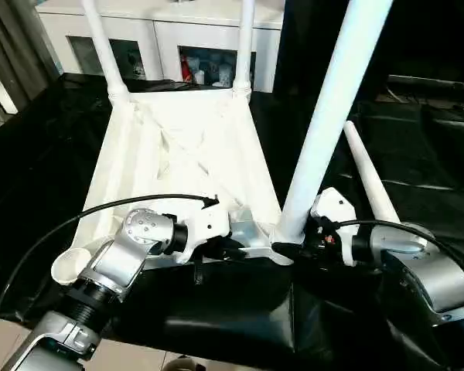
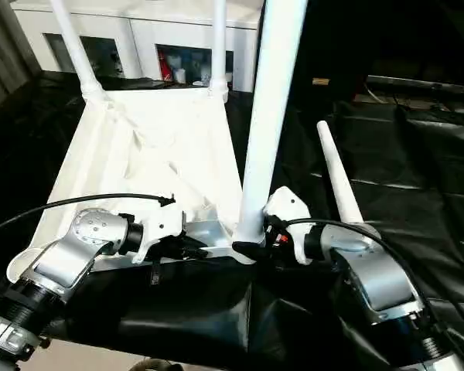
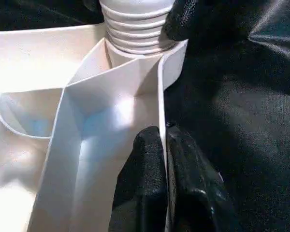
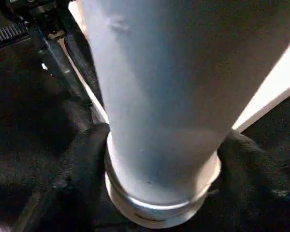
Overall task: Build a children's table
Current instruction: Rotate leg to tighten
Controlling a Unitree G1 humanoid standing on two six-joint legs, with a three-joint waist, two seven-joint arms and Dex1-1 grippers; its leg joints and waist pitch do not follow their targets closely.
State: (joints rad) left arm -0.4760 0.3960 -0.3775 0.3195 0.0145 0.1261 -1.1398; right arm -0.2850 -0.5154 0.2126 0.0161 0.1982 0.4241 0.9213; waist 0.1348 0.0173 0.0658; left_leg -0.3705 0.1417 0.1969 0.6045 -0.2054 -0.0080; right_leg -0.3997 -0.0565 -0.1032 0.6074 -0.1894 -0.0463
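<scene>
The children's table top [image 1: 185,147] lies upside down on black cloth, ribbed underside up. Two white legs [image 1: 100,46] [image 1: 246,39] stand in its far corner sockets. A third leg [image 1: 329,116] stands upright in the near right socket. My right gripper [image 1: 288,249] is shut on this leg's base, and in the right wrist view its black fingers [image 4: 87,164] press against both sides of the leg [image 4: 159,96]. My left gripper [image 1: 230,249] is shut on the top's near rim [image 3: 162,96], its fingers [image 3: 150,183] pinching the thin wall just beside that socket.
A loose white leg [image 1: 371,178] lies on the cloth to the right of the top. The near left socket [image 1: 71,267] holds nothing. A white cabinet [image 1: 170,39] with glass fronts stands behind the table. The cloth's front edge runs just below my arms.
</scene>
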